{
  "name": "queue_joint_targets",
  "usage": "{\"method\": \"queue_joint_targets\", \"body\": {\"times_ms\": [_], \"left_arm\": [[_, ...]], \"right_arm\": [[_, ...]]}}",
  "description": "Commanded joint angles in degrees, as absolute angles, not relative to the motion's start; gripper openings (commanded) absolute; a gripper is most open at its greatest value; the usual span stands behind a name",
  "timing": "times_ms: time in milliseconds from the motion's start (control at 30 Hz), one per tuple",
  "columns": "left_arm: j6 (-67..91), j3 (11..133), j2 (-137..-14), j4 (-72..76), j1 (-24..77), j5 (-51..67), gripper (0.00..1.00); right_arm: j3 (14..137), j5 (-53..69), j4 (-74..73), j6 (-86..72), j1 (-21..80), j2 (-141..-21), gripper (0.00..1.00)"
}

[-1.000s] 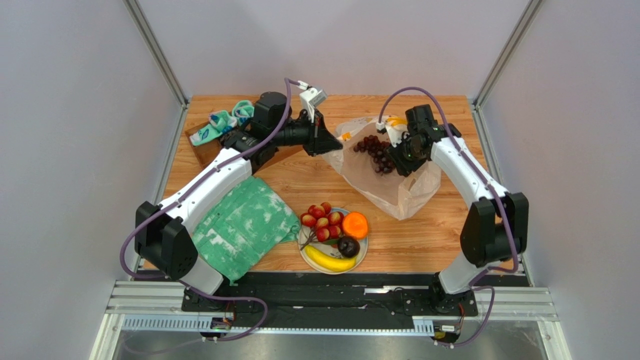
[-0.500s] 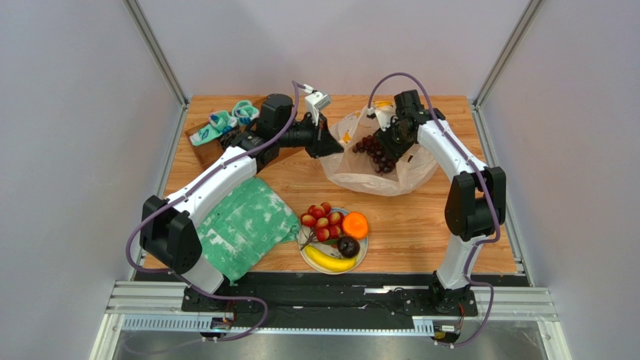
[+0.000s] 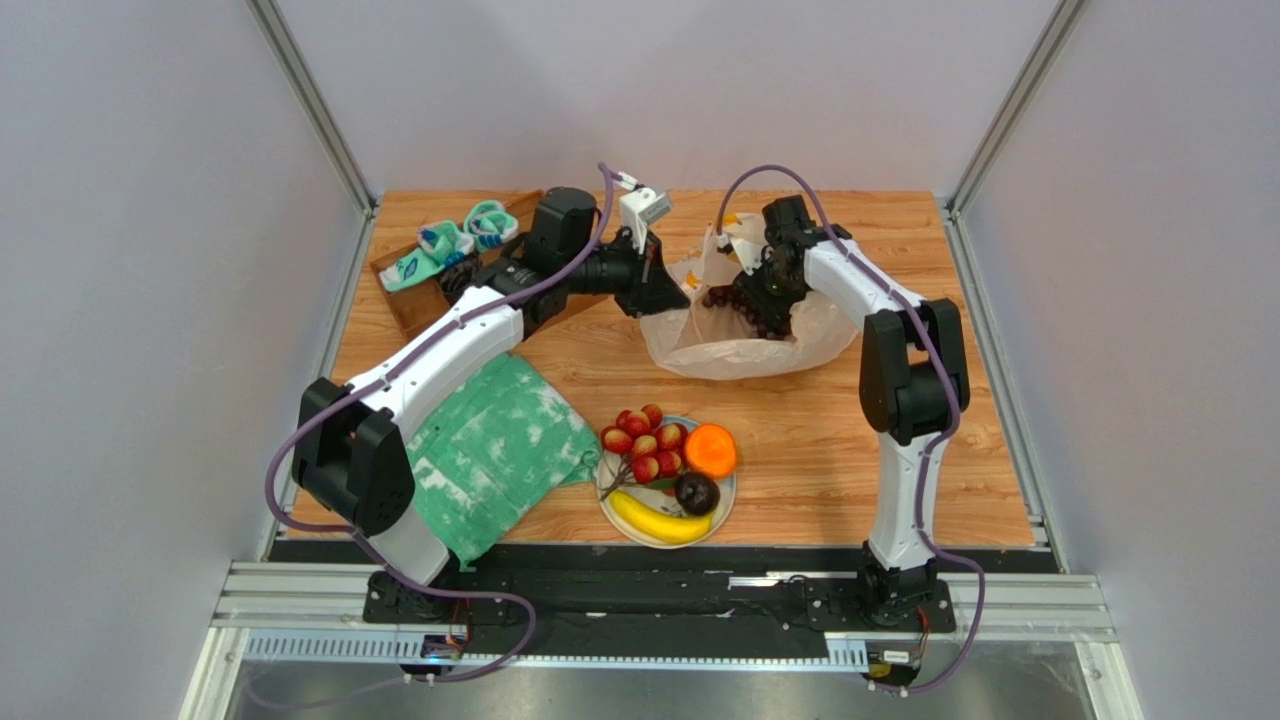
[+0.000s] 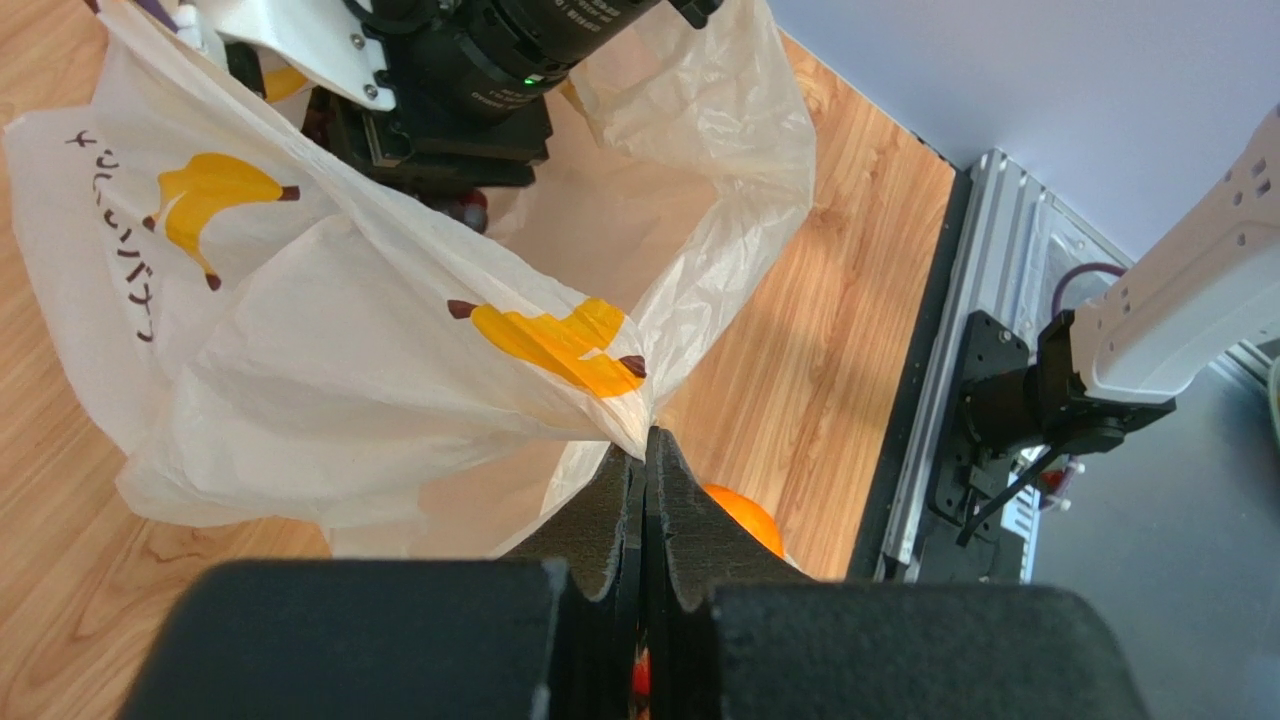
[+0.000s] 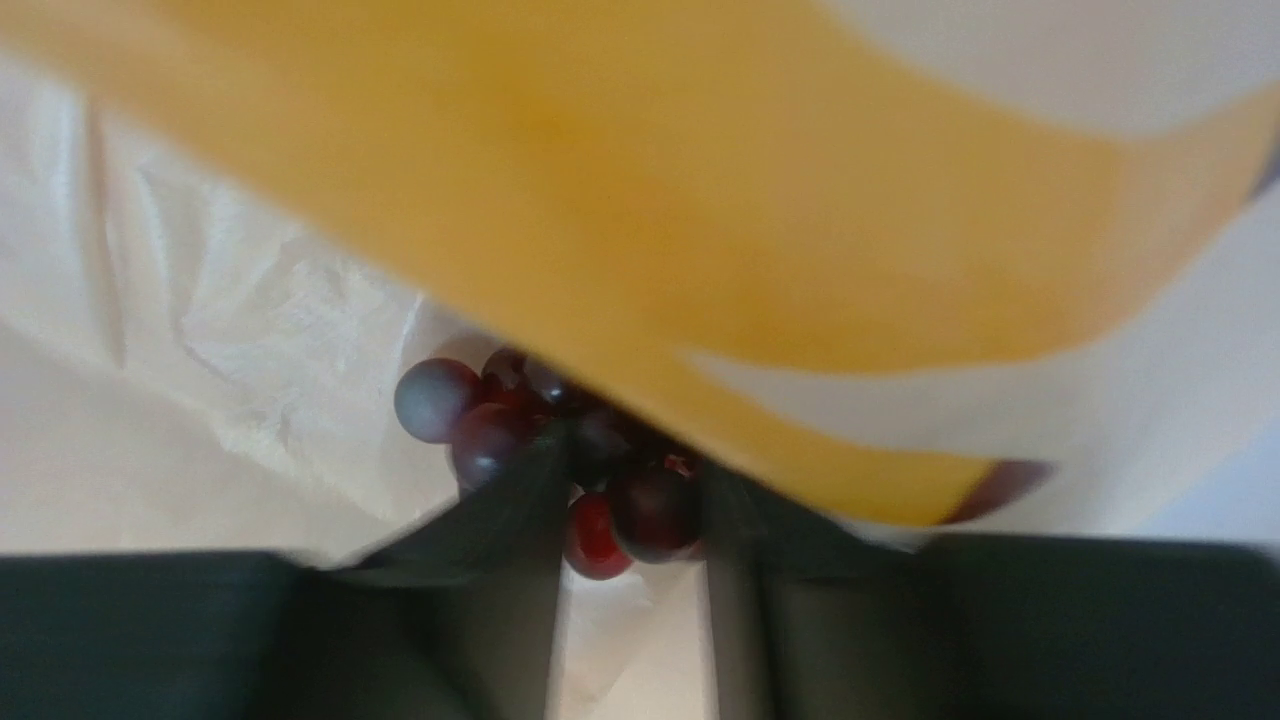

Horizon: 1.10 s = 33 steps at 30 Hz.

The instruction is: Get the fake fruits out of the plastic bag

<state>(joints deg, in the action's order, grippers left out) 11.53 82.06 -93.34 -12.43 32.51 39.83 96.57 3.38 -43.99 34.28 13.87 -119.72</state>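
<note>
The plastic bag (image 3: 736,342) lies crumpled at the back middle of the table. My left gripper (image 3: 672,300) is shut on the bag's left edge; in the left wrist view its jaws (image 4: 649,444) pinch the film of the bag (image 4: 346,345), which has banana prints. My right gripper (image 3: 760,294) reaches into the bag's mouth and is closing on the dark purple grape bunch (image 3: 726,296). The right wrist view shows grapes (image 5: 639,503) between the fingers, under blurred bag film. On a plate (image 3: 721,518) lie the red ball cluster (image 3: 639,443), orange (image 3: 709,450), dark round fruit (image 3: 696,492) and banana (image 3: 657,521).
A green-white mottled cloth (image 3: 489,450) lies at the front left. A teal-white item (image 3: 451,240) sits on a brown board at the back left corner. The left wrist view shows the orange (image 4: 747,518) past its fingers and the table's metal front rail (image 4: 932,375).
My right gripper has moved left and toward the back, down to the grape bunch. The bag has bunched up and drawn in to the left. My left gripper has sunk slightly, holding the bag edge.
</note>
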Motion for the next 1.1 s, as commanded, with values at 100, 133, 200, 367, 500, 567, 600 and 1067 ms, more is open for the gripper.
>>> {"method": "queue_joint_targets", "body": {"times_ms": [100,133,200,367,500,567,600,1067], "left_arm": [[8.53,84.20,-93.08,-13.53,33.40,39.12,0.00],[8.44,84.20,-92.99,-13.62,33.40,38.94,0.00],[8.44,84.20,-92.64,-13.80,33.40,38.06,0.00],[9.40,85.25,-93.25,-12.83,33.40,37.70,0.00],[10.46,86.83,-95.09,-11.69,33.31,37.70,0.00],[11.34,87.71,-95.45,-11.08,33.40,37.79,0.00],[11.60,87.98,-95.71,-10.99,33.40,37.88,0.00],[17.84,91.14,-95.98,-7.82,33.40,37.62,0.00]], "right_arm": [[97.75,5.09,-46.58,33.49,13.80,-117.26,0.04],[97.13,7.01,-46.67,33.05,13.89,-114.03,0.02],[96.51,10.78,-47.63,32.87,13.89,-110.06,0.00],[95.98,17.66,-52.82,33.31,14.24,-99.34,0.00],[94.49,20.91,-55.19,33.31,14.24,-94.49,0.00],[94.04,21.53,-56.07,32.70,14.24,-93.00,0.00],[94.04,22.14,-56.25,32.00,14.24,-91.68,0.00],[82.35,26.89,-53.44,27.95,14.33,-82.01,0.02]]}}
